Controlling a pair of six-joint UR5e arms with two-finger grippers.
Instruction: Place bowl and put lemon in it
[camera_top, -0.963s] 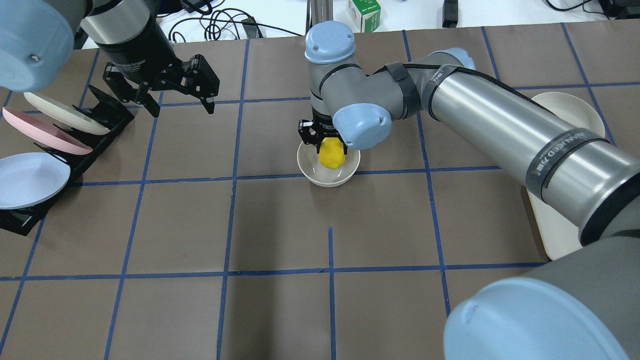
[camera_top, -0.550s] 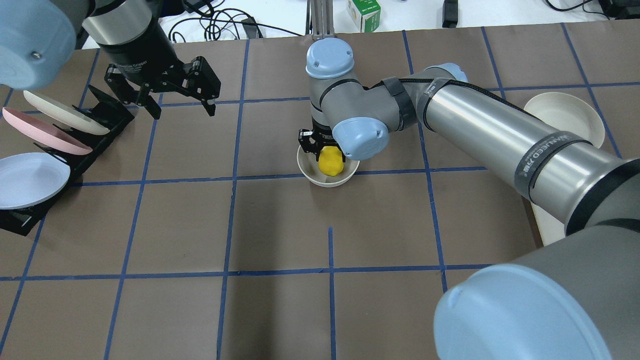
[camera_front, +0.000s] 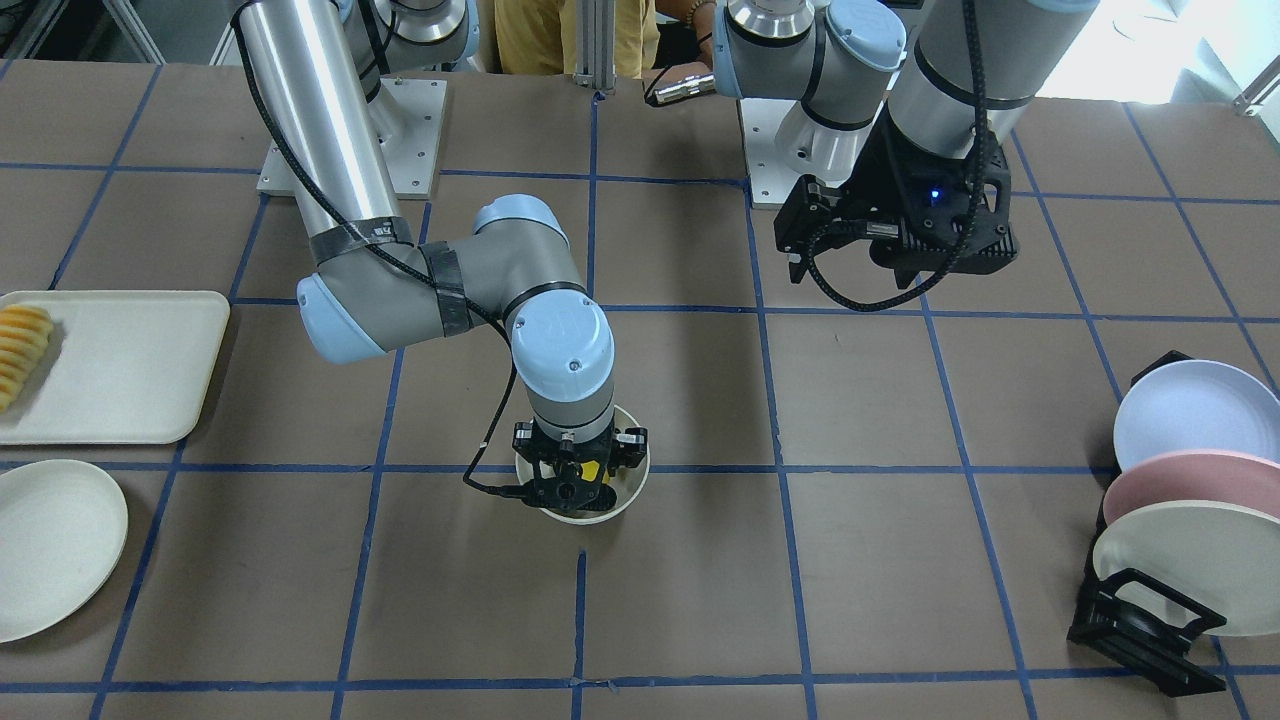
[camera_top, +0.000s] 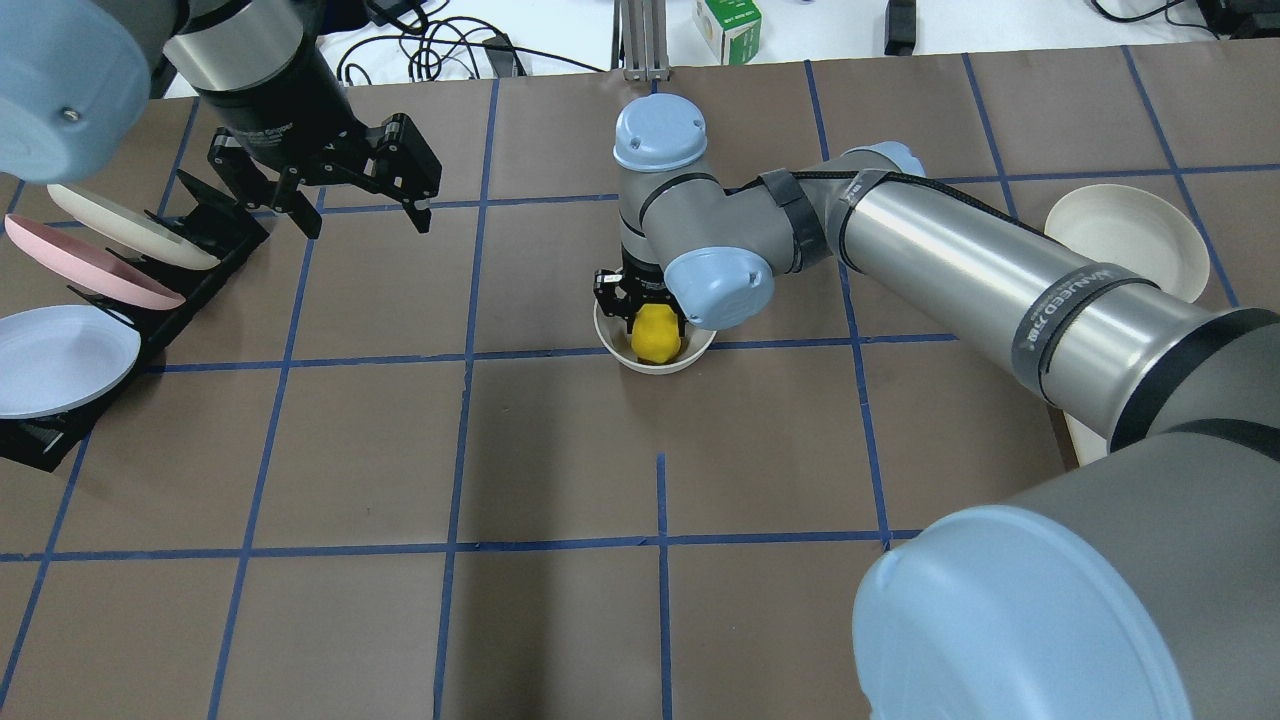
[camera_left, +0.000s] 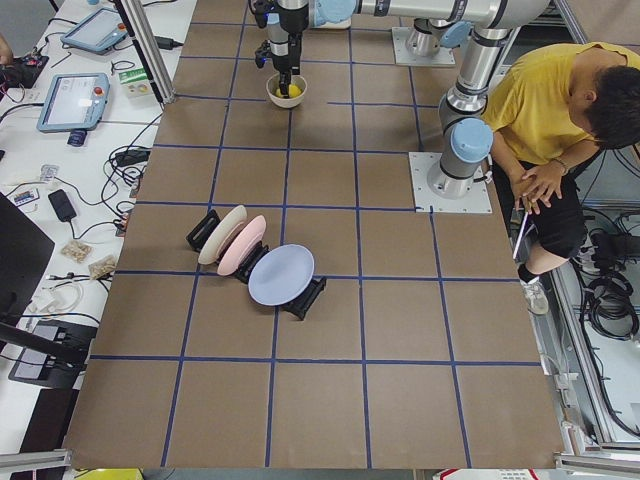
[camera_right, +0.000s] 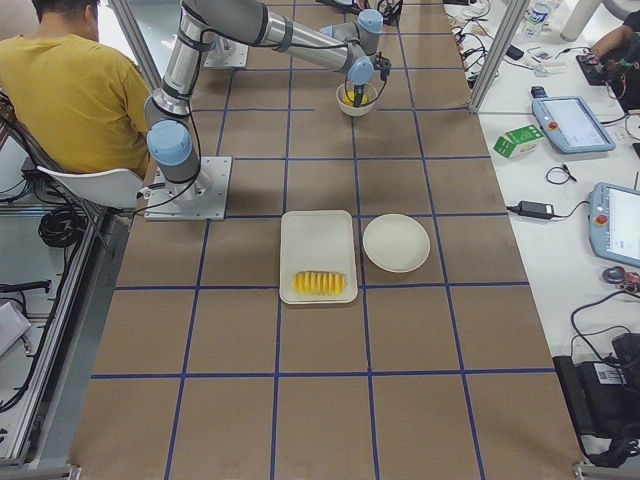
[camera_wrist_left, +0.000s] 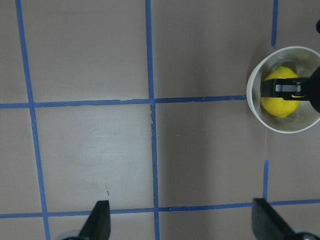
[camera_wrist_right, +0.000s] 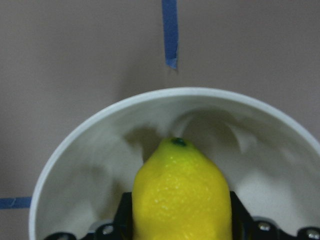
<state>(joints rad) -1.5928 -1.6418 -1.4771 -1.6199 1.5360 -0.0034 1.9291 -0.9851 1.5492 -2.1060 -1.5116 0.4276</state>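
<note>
The off-white bowl stands upright on the brown table near the middle. It also shows in the front view and in the left wrist view. My right gripper reaches down into the bowl and is shut on the yellow lemon. In the right wrist view the lemon sits between the fingers, its greenish tip pointing at the bowl's far wall. My left gripper is open and empty, raised above the table's far left beside the plate rack.
A black rack holds three plates at the left edge. A cream tray with sliced yellow-orange food and an off-white plate lie on the robot's right side. A green carton stands beyond the table.
My right gripper has lowered the lemon deeper into the bowl, still shut on it. The left arm has not moved.
</note>
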